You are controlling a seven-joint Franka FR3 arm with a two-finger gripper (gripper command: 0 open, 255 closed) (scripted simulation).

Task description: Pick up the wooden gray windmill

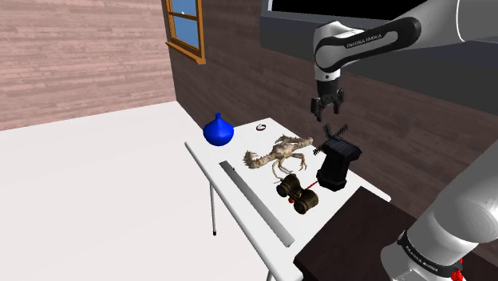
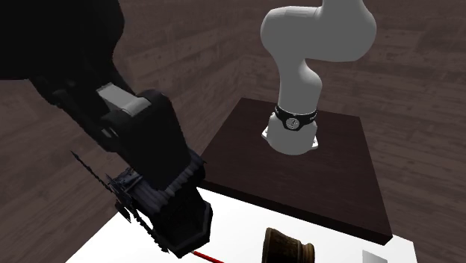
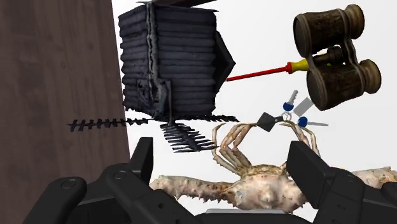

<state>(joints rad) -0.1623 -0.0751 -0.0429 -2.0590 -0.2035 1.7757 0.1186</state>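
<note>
The windmill [image 1: 335, 164] is a dark grey log-built tower with black lattice blades, standing on the white table [image 1: 239, 172] near its edge by the wall. It looms large in the second exterior view [image 2: 160, 194]. My gripper [image 1: 327, 104] hangs open in the air above the windmill, well clear of it. In the wrist view the windmill [image 3: 172, 63] lies ahead of the gripper [image 3: 222, 168], off toward one finger [image 3: 141, 162], and its blades [image 3: 175, 127] spread out below the tower. Nothing is between the fingers.
A pale crab figure [image 1: 279, 153] lies mid-table beside the windmill, directly under the hand [image 3: 254, 184]. Brown binoculars [image 1: 299, 194], a red screwdriver [image 3: 261, 71] and small keys [image 3: 289, 114] are close by. A blue vase [image 1: 218, 130] stands at the far end. The dark stand [image 2: 299, 172] abuts the table.
</note>
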